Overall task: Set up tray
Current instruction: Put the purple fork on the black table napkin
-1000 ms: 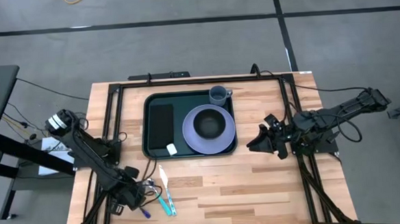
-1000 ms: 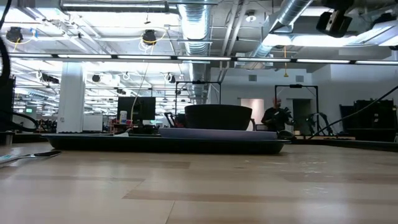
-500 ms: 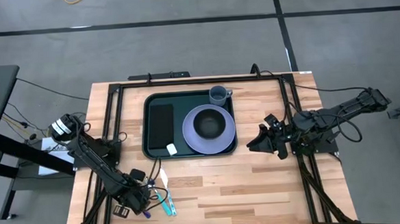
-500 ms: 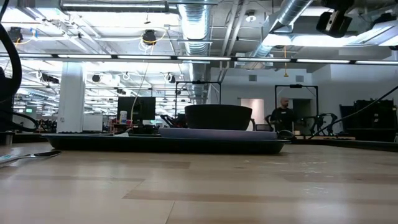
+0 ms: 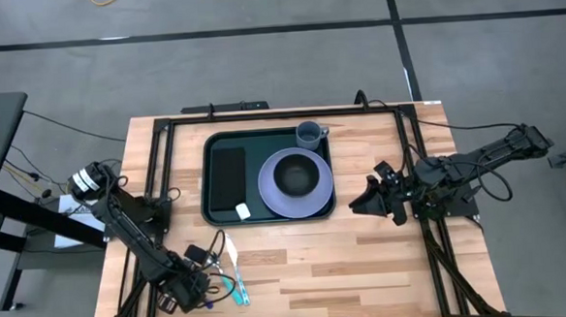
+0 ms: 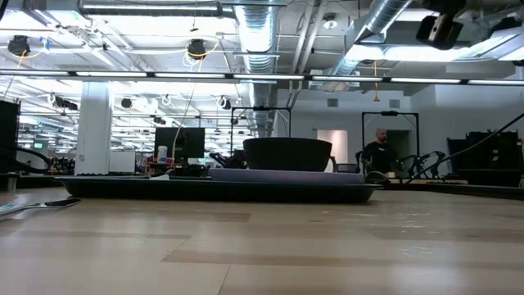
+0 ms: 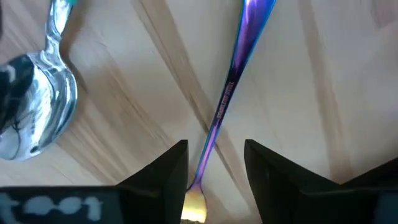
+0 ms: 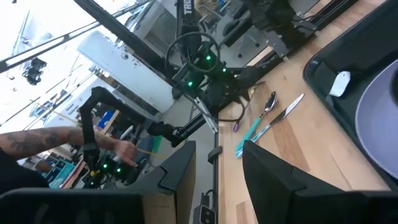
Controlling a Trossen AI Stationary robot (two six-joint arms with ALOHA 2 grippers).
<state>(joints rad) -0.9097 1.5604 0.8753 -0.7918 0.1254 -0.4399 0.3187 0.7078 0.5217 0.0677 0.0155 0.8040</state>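
Even overhead light, blurred wrist close-up

A purple plate (image 5: 296, 182) carries a dark bowl (image 5: 295, 177) at its middle. A blue-grey cup (image 5: 309, 133) stands just beyond the plate, a flat black napkin (image 5: 229, 174) lies beside it, and a small white packet (image 5: 242, 211) sits near its lower left edge. Well apart from the plate, on the wooden bench (image 5: 366, 261), lie a spoon (image 7: 37, 106), a purple-handled utensil (image 7: 233, 87) and a teal-handled one (image 5: 237, 289). Far behind the bowl stands a person (image 6: 379, 152).
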